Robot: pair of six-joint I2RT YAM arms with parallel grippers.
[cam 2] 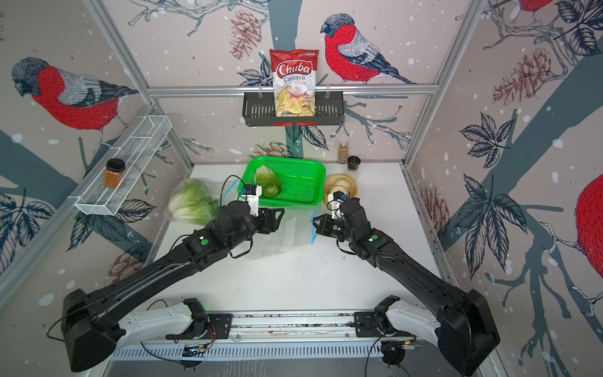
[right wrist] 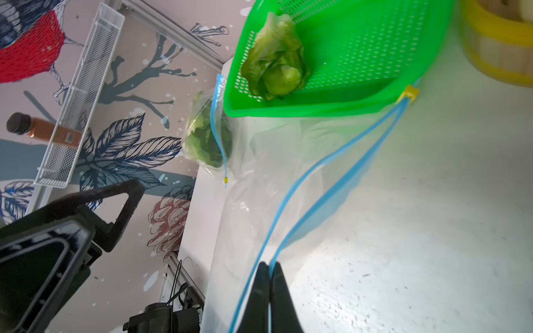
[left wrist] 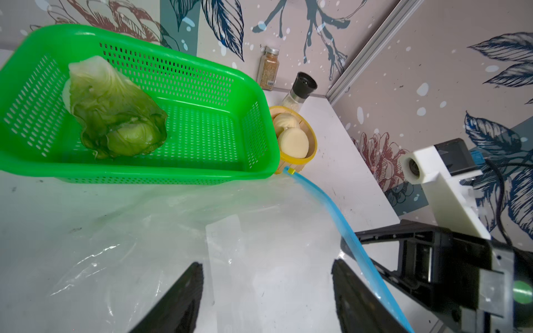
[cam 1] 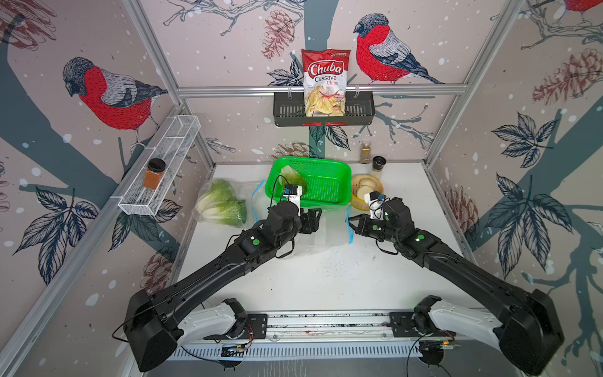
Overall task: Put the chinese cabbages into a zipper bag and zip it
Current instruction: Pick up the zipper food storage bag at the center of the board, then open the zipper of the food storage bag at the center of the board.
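Observation:
One chinese cabbage [cam 1: 292,176] [left wrist: 115,115] lies in the green basket [cam 1: 326,186]. Two more cabbages [cam 1: 222,204] [right wrist: 207,138] sit inside a clear zipper bag at the left. A second clear zipper bag [cam 1: 329,228] [left wrist: 173,230] is held up off the table in front of the basket, its blue zip [right wrist: 317,170] parted and its yellow slider [right wrist: 409,93] at the basket end. My right gripper [right wrist: 269,263] [cam 1: 351,223] is shut on one lip of that zip. My left gripper [left wrist: 266,262] [cam 1: 313,220] hovers open over the bag, holding nothing.
A yellow bowl of pale discs [cam 1: 367,189] stands right of the basket, with a spice jar [cam 1: 365,151] and a grinder [cam 1: 378,164] behind it. A white wire shelf [cam 1: 163,169] hangs on the left wall. A chips bag [cam 1: 324,85] stands in the black back shelf.

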